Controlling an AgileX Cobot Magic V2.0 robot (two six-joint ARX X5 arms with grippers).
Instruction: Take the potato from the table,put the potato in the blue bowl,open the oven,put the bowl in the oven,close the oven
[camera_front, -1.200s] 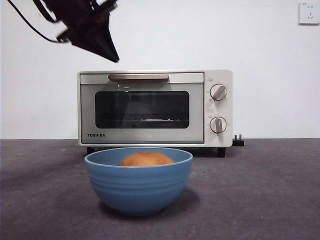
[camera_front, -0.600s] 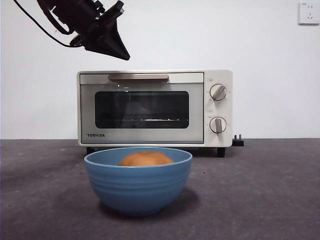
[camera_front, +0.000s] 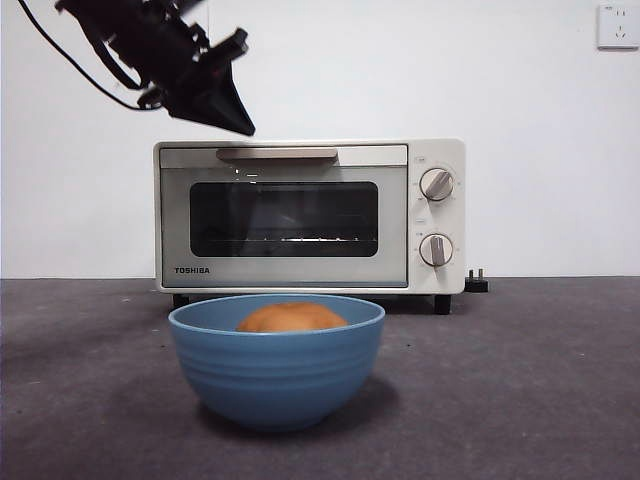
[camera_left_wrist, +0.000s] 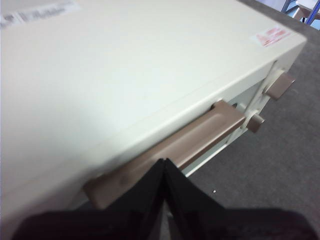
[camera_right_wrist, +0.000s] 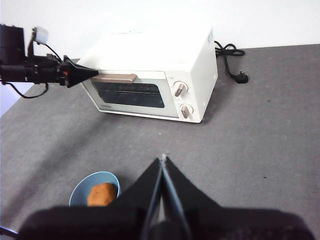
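The orange-brown potato (camera_front: 292, 318) lies inside the blue bowl (camera_front: 277, 375), which stands on the dark grey table (camera_front: 520, 400) in front of the oven (camera_front: 310, 215). The bowl (camera_right_wrist: 80, 191) and potato (camera_right_wrist: 102, 194) also show in the right wrist view. The cream oven's door is closed, its beige handle (camera_front: 277, 154) along the top. My left gripper (camera_front: 240, 124) is shut and hovers just above the handle's left end (camera_left_wrist: 150, 160), close to it. My right gripper (camera_right_wrist: 162, 159) is shut, high above the table, holding nothing.
Two round knobs (camera_front: 436, 184) sit on the oven's right panel. A black power cord and plug (camera_right_wrist: 235, 62) lie on the table behind and to the right of the oven. A wall socket (camera_front: 617, 25) is high on the white wall.
My left gripper has moved slightly, at about the same height, to just above the handle's left end. Bowl, potato and oven have not moved.
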